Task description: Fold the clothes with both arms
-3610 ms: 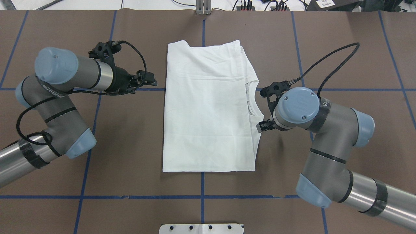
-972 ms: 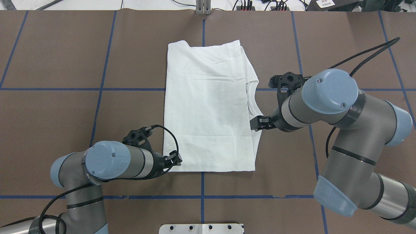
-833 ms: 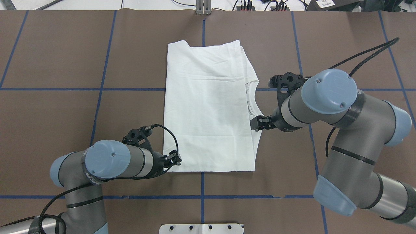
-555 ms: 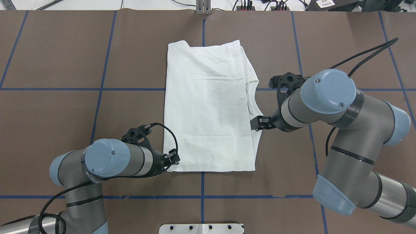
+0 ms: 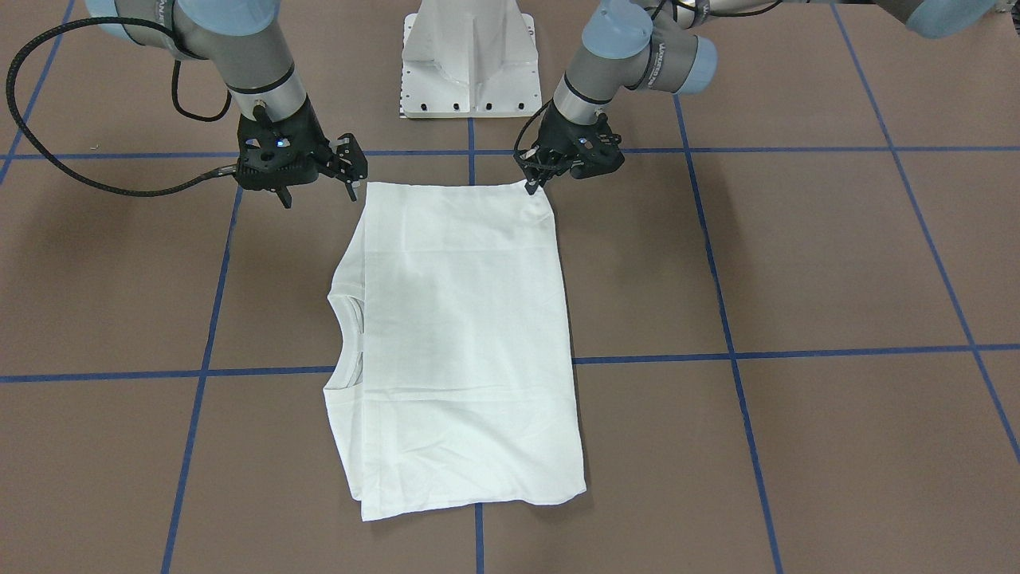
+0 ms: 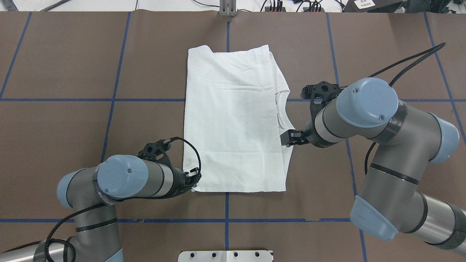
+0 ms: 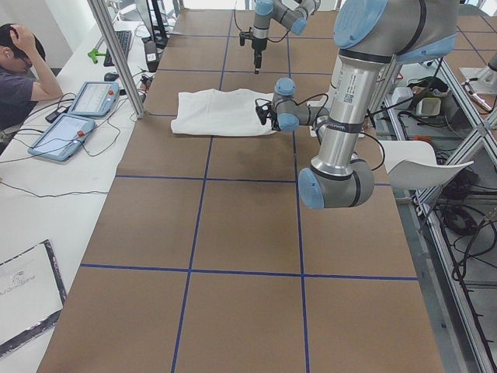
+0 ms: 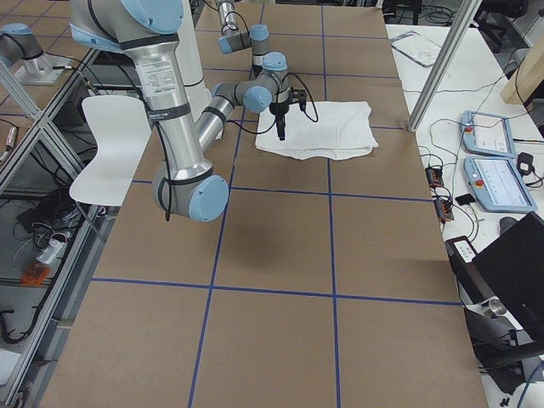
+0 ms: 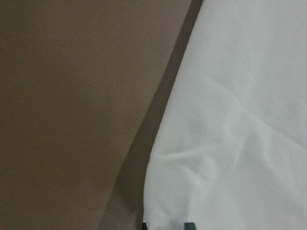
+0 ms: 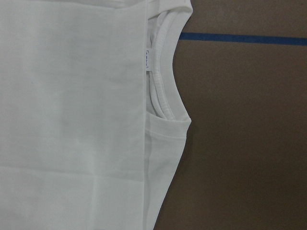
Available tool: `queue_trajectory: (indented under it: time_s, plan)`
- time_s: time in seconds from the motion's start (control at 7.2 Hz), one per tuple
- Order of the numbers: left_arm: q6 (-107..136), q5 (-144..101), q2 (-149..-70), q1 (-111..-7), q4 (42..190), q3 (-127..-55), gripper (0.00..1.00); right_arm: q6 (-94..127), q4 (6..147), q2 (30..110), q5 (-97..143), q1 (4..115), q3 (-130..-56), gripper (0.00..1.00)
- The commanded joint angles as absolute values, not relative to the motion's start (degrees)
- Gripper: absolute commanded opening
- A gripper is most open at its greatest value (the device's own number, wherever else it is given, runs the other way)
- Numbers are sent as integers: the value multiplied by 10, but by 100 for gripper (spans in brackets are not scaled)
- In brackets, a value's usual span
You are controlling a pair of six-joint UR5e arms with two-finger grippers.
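Got the T-shirt (image 6: 233,120) folded flat on the table (image 6: 72,54), long axis pointing away from the robot (image 5: 466,56), left tool (image 6: 194,181) at its near corner (can't tell if clamped), right tool (image 6: 287,138) spread open and empty above the collar (image 6: 278,112) side.

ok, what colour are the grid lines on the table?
Blue grid lines on a brown table; clearest in the overhead exterior view.

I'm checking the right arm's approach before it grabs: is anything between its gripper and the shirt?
Nothing visible. The right gripper hangs over the T-shirt's collar-side edge, and its wrist view shows only white cloth, the collar and bare brown table below. The left gripper is at a corner on the shirt's other side, out of the way.
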State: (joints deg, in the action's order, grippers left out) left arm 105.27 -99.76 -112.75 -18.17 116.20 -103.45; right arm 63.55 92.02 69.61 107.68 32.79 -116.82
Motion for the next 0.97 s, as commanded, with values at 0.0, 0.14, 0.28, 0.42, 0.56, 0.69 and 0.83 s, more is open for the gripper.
queue_trajectory:
  time_s: [0.0, 0.14, 0.28, 0.42, 0.56, 0.69, 0.83]
  plan:
    - [1052, -998, -1129, -181, 1162, -1034, 16, 636, 920, 696, 1077, 328, -1165, 100]
    - [1052, -997, -1129, -182, 1162, -1035, 0, 638, 920, 696, 1077, 328, -1165, 100]
    - [1052, -998, -1129, -183, 1162, -1039, 0, 653, 920, 695, 1076, 326, -1166, 100]
    - [1053, -997, -1129, -185, 1162, -1040, 0, 696, 920, 690, 1076, 313, -1168, 100]
    - [1052, -997, -1129, -185, 1162, -1041, 0, 789, 919, 686, 1067, 284, -1170, 100]
    - [1048, -998, -1130, -185, 1162, -1042, 0, 896, 919, 678, 1030, 234, -1168, 100]
    - [1046, -998, -1136, -185, 1162, -1042, 0, 970, 920, 668, 999, 209, -1161, 100]
